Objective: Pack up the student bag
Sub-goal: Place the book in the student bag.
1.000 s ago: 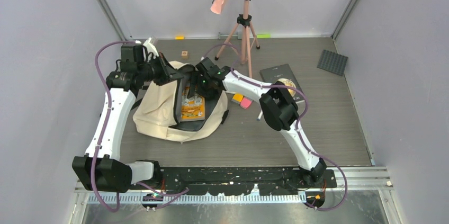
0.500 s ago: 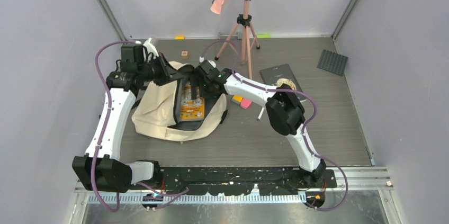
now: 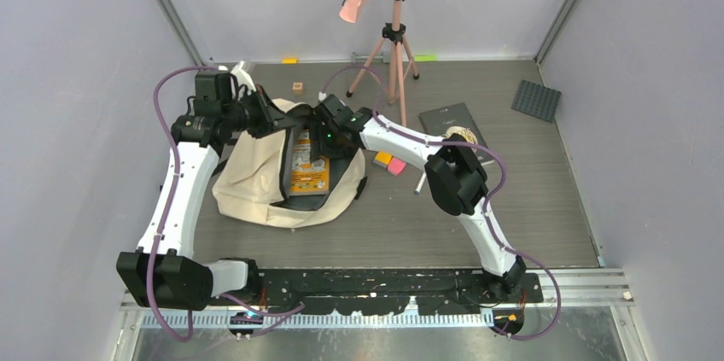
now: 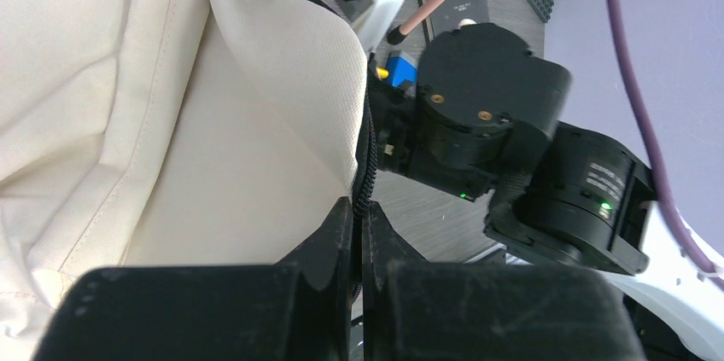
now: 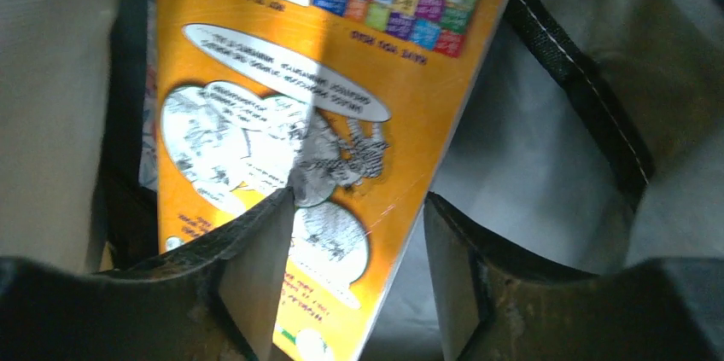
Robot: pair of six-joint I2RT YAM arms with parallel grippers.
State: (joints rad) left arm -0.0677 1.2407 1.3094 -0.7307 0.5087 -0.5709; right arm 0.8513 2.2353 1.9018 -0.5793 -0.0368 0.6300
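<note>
You're at the book-into-bag step, I reckon: the bag (image 3: 256, 182) sits left of middle on the table (image 3: 410, 233), your left gripper (image 4: 359, 207) is pinched tight on its zip edge (image 4: 365, 148) holding the mouth wide, and the orange book (image 5: 282, 122) lies inside. Your right gripper (image 5: 359, 233) hangs just over the book's edge, jaws partway apart with nothing clamped, though I can't tell if one finger brushes the cover. Next move probably calls for staying down in the bag and shifting the book to the left.
</note>
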